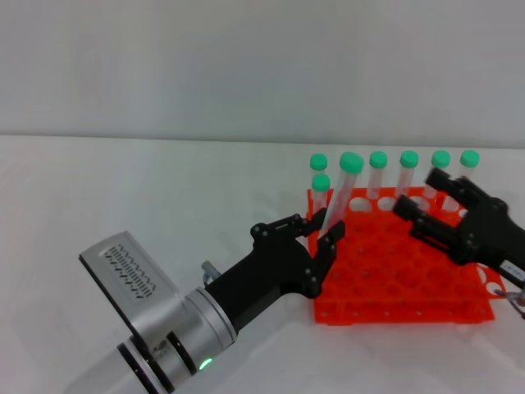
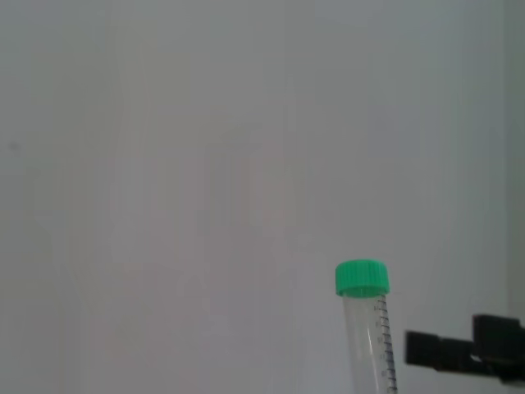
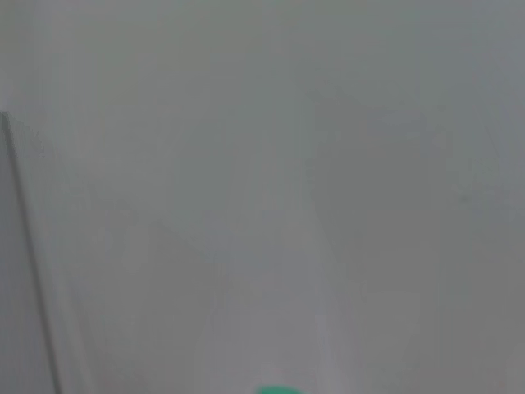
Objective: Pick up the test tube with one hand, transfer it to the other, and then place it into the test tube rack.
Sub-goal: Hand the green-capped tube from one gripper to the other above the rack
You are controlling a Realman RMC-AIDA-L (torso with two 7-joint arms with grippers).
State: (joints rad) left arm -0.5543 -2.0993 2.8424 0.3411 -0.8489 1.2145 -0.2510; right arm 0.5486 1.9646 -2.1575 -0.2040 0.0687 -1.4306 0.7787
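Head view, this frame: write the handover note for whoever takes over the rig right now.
Left gripper is shut on the test tube, holding it tilted above the left side of the test tube rack.
Right gripper is open, above the rack's right side, holding nothing.
Six other capped tubes stand along the rack's back.
Done: tube picked up by the left.
Left: hand it to the right gripper, then set it in a free hole.
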